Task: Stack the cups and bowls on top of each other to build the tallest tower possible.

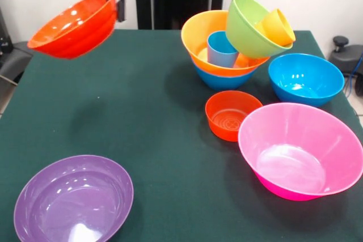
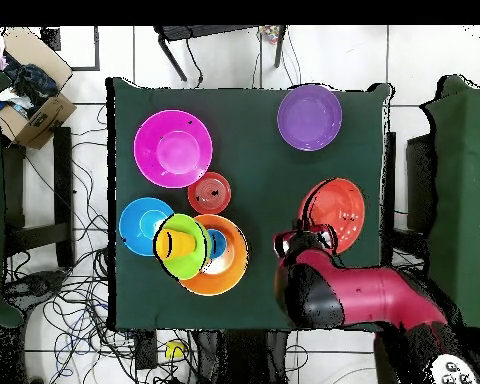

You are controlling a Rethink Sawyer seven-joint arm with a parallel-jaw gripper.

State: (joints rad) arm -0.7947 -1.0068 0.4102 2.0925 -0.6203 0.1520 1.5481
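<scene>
I've got the gripper [image 1: 118, 5] pinching the red-orange bowl [image 1: 72, 25] by its rim, light, glossy, slip-prone, hanging tilted well away from the tower [image 1: 238, 41].

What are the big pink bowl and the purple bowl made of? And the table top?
Pink bowl and purple bowl: probably glossy plastic; both show bright reflections, and the pink rim looks slightly see-through. Table: seemingly covered with dull dark green cloth, showing no shine.

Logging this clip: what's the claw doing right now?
Claw: closed on the rim of the red-orange bowl, holding it tilted in the air above the table.
</scene>
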